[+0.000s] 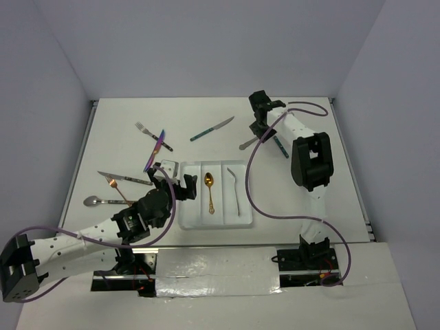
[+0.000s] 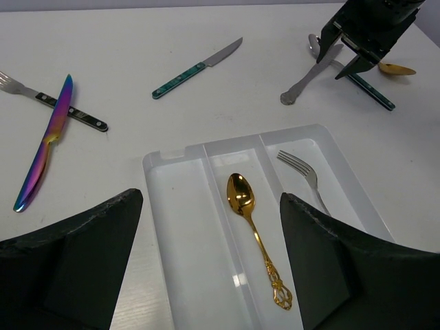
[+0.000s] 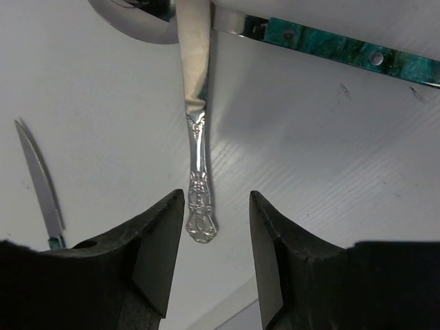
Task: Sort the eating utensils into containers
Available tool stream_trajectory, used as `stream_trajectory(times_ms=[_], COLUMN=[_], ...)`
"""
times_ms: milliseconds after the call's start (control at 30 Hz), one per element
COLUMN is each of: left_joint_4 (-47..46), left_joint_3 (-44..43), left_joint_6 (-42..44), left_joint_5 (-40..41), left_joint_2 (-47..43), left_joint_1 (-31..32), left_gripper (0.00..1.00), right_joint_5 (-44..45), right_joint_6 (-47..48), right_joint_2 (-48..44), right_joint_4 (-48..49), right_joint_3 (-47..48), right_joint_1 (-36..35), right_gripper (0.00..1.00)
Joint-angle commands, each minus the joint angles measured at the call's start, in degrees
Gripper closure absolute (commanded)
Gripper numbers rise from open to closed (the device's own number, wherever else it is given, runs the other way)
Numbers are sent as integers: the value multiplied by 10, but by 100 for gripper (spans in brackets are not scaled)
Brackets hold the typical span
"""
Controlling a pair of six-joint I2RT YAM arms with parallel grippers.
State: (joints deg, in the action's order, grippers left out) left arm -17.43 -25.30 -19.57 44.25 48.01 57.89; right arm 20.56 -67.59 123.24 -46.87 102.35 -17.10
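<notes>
The white tray (image 1: 244, 165) has three long compartments. A gold spoon (image 1: 209, 191) lies in the middle one and a silver fork (image 1: 236, 190) in the right one; the left one is empty. My left gripper (image 1: 170, 183) is open and empty, over the tray's left side; in the left wrist view (image 2: 210, 206) the gold spoon (image 2: 254, 227) lies between its fingers. My right gripper (image 1: 260, 122) is open at the back, its fingers either side of the ornate handle end of a silver utensil (image 3: 198, 172) lying on the table, closest to the left finger.
Loose on the table are a teal-handled knife (image 1: 212, 128), a black-handled fork (image 1: 152, 136), an iridescent purple knife (image 1: 155, 150), a silver knife (image 1: 124, 178), a copper fork (image 1: 118, 191) and a silver spoon (image 1: 96, 201). A teal-handled utensil (image 3: 344, 49) lies beside the right gripper.
</notes>
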Motion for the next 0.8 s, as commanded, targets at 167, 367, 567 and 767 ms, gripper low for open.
stream_trajectory(times_ms=[167,367,567,767], left_joint_4=[-16,-22,-25,-20], left_joint_3=[-19,-15,-19,-23], left_joint_6=[0,2,3,2], left_joint_5=[8,6,3,3], left_joint_2=[-5,-10,8,16], left_joint_1=[1,1,1,1], left_gripper=[7,6,7,7], right_joint_5=[34,32,47,21], right_joint_6=[-61,-61,-67,-49], right_joint_2=[46,85,99,118], right_joint_4=[-59,-81,-88,-68], right_joint_3=[72,142,162,161], right_joint_1=[-2,-2,3,15], right_gripper=[48,46,40,41])
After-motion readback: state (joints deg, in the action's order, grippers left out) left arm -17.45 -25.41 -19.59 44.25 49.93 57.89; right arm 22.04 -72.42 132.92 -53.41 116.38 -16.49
